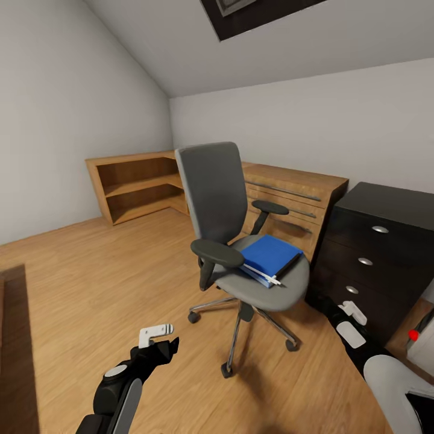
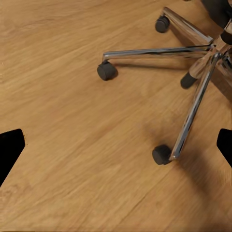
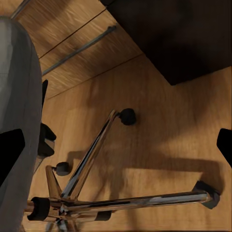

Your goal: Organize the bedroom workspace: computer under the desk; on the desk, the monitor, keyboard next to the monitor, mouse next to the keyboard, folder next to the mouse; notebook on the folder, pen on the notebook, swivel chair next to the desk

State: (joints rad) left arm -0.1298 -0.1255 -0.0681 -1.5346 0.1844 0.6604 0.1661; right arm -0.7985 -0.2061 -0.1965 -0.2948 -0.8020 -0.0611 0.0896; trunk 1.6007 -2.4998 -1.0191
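The grey swivel chair (image 1: 226,241) stands mid-floor on its chrome star base (image 2: 193,63) (image 3: 96,193). On its seat lies the blue folder (image 1: 269,253), with a thin white pen (image 1: 264,275) across its near edge. The desk's dark three-drawer unit (image 1: 374,253) (image 3: 179,34) stands just right of the chair. A light grey-white box with a red spot (image 1: 422,349), likely the computer, peeks out beside it. My left gripper (image 1: 158,337) (image 2: 116,147) hangs open over bare floor left of the chair base. My right gripper (image 1: 352,319) (image 3: 116,150) is open, low between chair and drawers. Monitor, keyboard, mouse and notebook are out of view.
Low oak cabinets (image 1: 138,184) and an oak drawer chest (image 1: 295,193) line the far walls behind the chair. Open plank floor (image 1: 90,283) stretches to the left. A dark edge (image 1: 15,349) borders the near left. The sloped ceiling holds a skylight (image 1: 247,12).
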